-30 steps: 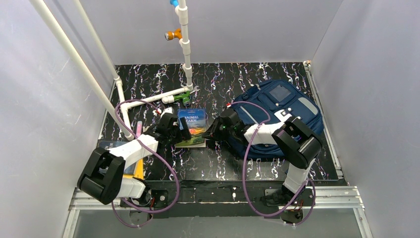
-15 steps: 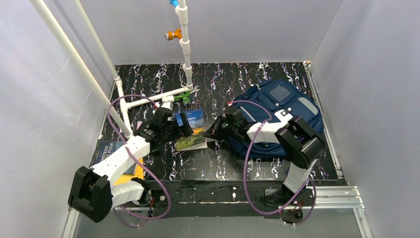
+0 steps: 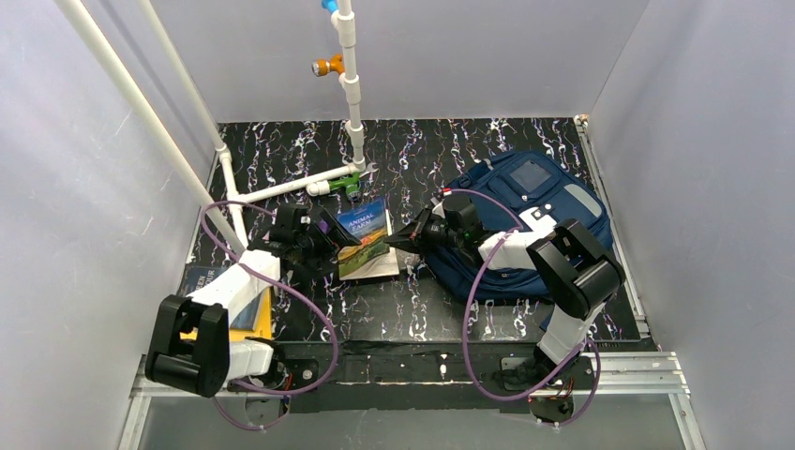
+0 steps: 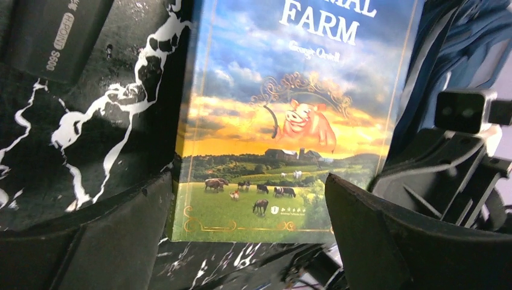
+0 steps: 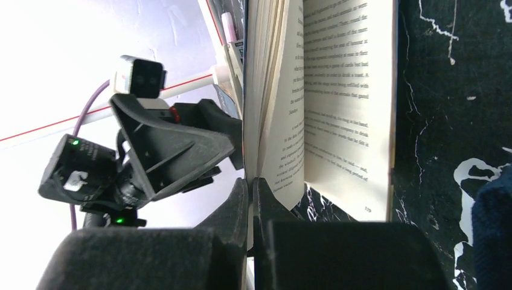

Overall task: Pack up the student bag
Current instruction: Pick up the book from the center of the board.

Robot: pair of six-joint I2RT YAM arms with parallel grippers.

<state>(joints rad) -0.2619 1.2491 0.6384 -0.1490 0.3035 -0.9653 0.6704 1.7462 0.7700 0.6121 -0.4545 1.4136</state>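
The student bag [image 3: 534,211], a navy backpack, lies flat at the right of the table; its blue fabric also shows in the left wrist view [image 4: 450,36]. A paperback titled Animal Farm [image 3: 367,239] [image 4: 284,121] sits left of it. The book's right edge is lifted, so it gapes open over printed pages [image 5: 338,90]. My right gripper [image 3: 403,238] [image 5: 250,184] is shut on the raised cover and top pages. My left gripper [image 3: 323,234] [image 4: 247,181] stands open just left of the book, fingers apart and off it.
A white pipe frame [image 3: 281,187] with a green fitting [image 3: 350,183] runs behind the book. Another book [image 3: 202,281] on a yellow item lies at the table's left edge. A black boxy object [image 4: 54,36] rests near the left gripper. Grey walls enclose the table.
My left gripper opened fully and drew back to the left, off the book. My right gripper closed on the book's right edge and raised it, and the book shifted slightly.
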